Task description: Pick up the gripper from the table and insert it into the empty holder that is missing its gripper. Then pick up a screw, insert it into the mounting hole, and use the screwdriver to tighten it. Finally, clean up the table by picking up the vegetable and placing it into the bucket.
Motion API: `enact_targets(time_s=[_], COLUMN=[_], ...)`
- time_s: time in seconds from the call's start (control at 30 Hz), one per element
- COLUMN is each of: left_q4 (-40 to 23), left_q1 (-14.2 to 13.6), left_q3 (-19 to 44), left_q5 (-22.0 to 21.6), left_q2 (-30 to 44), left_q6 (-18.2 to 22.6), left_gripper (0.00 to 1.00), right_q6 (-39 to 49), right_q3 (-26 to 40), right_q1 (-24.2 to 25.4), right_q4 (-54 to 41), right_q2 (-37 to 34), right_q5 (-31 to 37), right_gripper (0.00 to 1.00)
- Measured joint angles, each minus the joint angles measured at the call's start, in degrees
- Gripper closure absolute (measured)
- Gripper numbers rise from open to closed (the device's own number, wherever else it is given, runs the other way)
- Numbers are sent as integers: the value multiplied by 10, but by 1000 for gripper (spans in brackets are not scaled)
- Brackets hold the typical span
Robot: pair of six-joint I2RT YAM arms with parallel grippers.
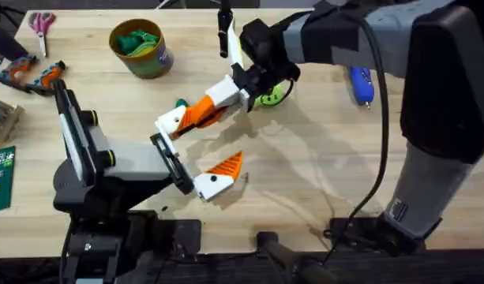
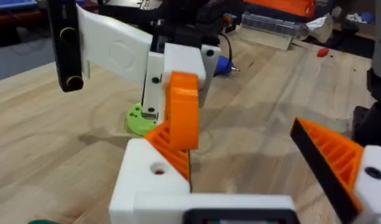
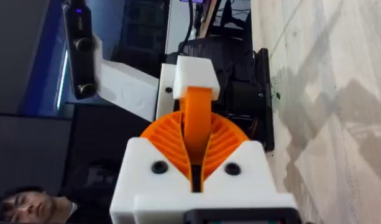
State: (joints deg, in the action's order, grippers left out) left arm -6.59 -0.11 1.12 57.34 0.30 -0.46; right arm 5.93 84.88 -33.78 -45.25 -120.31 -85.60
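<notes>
The right claw [image 1: 200, 115] is shut on the small orange gripper [image 1: 196, 115], pinching it between its two orange pads. It holds the gripper at the left claw's upper white holder [image 1: 170, 121], and the two touch. The left claw [image 1: 192, 155] is open, its two fingers wide apart. Its other finger [image 1: 218, 178] has an orange pad and lies low on the table [image 1: 305, 173].

A lime-green disc [image 1: 271, 95] sits just behind the right claw. The blue screwdriver [image 1: 361, 84] lies far off to the right. The bucket [image 1: 141, 47] stands at the back with green things inside. Scissors [image 1: 41, 25] and pliers [image 1: 28, 72] lie at the far left.
</notes>
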Motion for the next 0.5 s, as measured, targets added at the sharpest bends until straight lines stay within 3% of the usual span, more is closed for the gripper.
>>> enact_targets(time_s=[0.1, 0.13, 0.37, 0.5], left_q4=[0, 0, -1, -2], left_q1=[0, 0, -1, -1], left_q3=[0, 0, 0, 0], left_q5=[0, 7, 16, 16], left_q2=[0, 0, 0, 0], left_q6=[0, 0, 0, -1], left_gripper=[15, 15, 15, 15], right_q6=[0, 0, 0, 0], right_q3=[0, 0, 0, 0], right_q1=[0, -2, -6, -7], right_q4=[0, 1, 2, 2], right_q2=[0, 0, 0, 0], right_q5=[0, 2, 2, 2], right_gripper=[906, 833, 825, 749])
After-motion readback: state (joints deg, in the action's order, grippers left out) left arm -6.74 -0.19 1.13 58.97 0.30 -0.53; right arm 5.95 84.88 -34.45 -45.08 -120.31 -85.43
